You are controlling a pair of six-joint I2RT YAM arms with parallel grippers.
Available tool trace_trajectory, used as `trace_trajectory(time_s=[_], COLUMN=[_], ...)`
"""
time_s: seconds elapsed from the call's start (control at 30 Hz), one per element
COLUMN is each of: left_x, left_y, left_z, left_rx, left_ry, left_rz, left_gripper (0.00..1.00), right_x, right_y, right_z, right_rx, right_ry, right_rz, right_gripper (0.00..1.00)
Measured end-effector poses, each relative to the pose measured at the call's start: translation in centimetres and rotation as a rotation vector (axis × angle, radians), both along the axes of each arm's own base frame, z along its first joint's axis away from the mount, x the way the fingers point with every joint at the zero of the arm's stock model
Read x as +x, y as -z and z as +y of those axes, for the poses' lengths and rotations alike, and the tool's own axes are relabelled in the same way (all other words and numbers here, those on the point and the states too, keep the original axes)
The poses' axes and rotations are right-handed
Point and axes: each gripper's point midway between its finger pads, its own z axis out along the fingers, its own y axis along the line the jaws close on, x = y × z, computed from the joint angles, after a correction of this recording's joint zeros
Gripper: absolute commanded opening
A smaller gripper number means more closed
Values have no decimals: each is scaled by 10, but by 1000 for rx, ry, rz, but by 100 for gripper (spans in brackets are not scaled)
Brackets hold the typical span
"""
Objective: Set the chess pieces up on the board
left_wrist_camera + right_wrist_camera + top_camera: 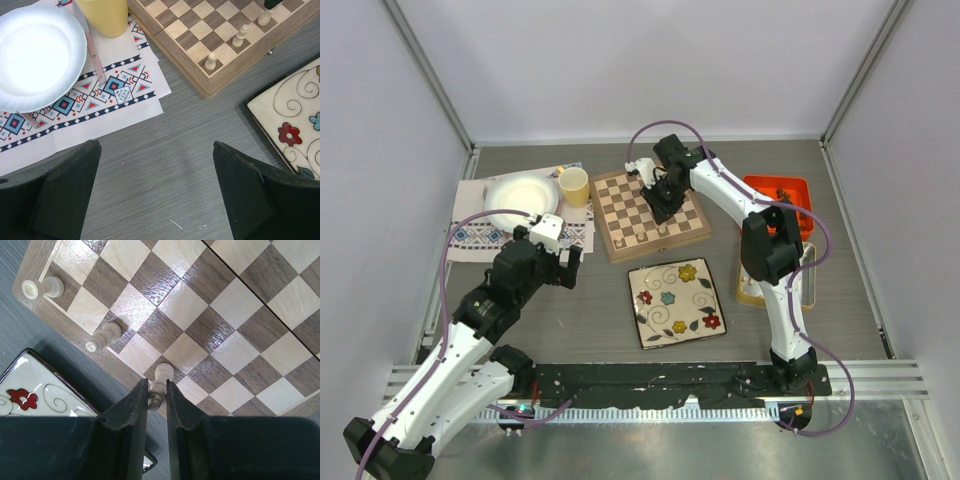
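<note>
Grey table (590,320) between white walls. I have the right gripper (156,390) clamped on a pale piece (161,379) standing in the edge row of the board (625,215), with two more pale pieces (102,336) along that row. My left gripper (156,150) hangs wide open over bare table, beside the placemat (107,90)

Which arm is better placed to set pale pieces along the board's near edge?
Right. The right end effector is closed around a pale piece standing on the board, in its edge row. The left end effector hangs open over the table, off the board.
</note>
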Motion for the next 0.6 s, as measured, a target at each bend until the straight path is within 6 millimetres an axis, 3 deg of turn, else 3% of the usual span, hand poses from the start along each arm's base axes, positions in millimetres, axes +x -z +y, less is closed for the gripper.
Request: trace_trajectory(time_s=[0.6], left_x=[0], left_y=[0], left_z=[0], left_rx=[0], left_ry=[0], left_rz=[0], left_gripper=[100], right_x=[-4], right_y=[-3], right_z=[-3], right_rx=[-9], right_ry=[0], right_rz=[5], right_gripper=[21])
